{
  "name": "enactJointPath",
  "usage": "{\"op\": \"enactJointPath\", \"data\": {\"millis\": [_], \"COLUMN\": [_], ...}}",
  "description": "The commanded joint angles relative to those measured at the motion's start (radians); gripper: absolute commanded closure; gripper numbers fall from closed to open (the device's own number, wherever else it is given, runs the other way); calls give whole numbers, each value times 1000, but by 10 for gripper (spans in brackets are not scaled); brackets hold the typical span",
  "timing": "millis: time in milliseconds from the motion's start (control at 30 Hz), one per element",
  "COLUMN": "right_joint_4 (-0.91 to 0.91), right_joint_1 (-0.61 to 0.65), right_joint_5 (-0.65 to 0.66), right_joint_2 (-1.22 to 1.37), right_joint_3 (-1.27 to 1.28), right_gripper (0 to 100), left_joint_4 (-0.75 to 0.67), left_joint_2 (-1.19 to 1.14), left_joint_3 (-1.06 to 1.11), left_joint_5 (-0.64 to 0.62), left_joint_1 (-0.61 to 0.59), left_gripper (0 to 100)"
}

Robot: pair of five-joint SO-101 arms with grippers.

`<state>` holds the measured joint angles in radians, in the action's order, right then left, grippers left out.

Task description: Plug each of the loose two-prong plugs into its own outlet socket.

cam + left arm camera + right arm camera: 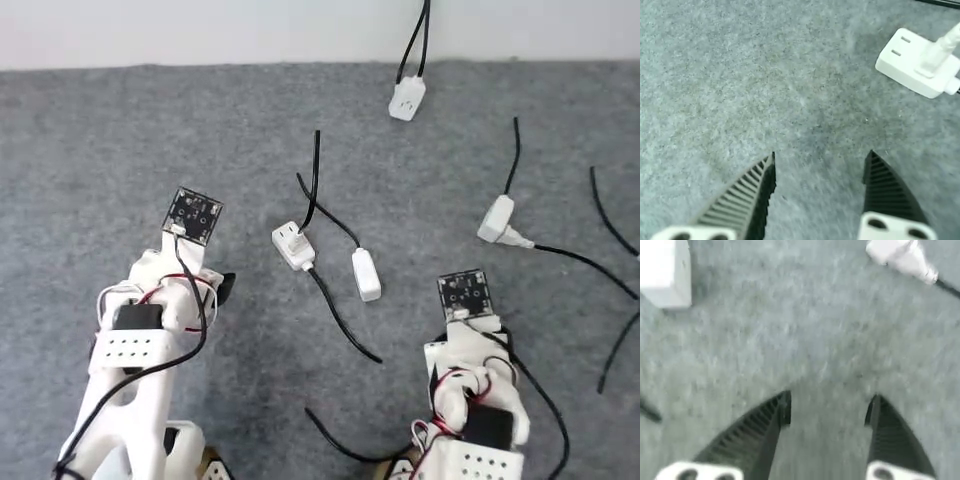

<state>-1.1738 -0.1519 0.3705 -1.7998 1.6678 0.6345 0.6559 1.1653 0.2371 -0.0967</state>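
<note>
Both arms are parked over the worktop [100, 150] with nothing in hand. The left gripper [821, 154] has its fingers partly open over bare felt, empty. The right gripper [830, 395] is the same, fingers apart and holding nothing. The centre socket [292, 245] lies with both slots showing, and a plug [367, 273] is seated in it just beside them. Over to the right, a white pair [500, 222] with cords leaving both ends looks mated, though I can't be sure. A far socket [407, 98] rests near the wall. My read: two joined at least, and the centre plug already in its socket
</note>
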Motion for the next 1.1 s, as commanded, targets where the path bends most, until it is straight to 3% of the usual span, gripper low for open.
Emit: {"op": "enactJointPath", "data": {"millis": [0, 67, 1067], "right_joint_4": [-64, -139, -137], "right_joint_1": [-8, -8, -5], "right_joint_5": [12, 12, 9], "right_joint_2": [-15, -15, -15], "right_joint_3": [15, 15, 15], "right_gripper": [743, 743, 744], "left_joint_4": [-75, -91, -210], "left_joint_2": [12, 12, 12], "left_joint_3": [19, 28, 77], "left_joint_5": [-15, -15, -12], "left_joint_1": [2, 2, 2], "left_gripper": [731, 731, 731]}}
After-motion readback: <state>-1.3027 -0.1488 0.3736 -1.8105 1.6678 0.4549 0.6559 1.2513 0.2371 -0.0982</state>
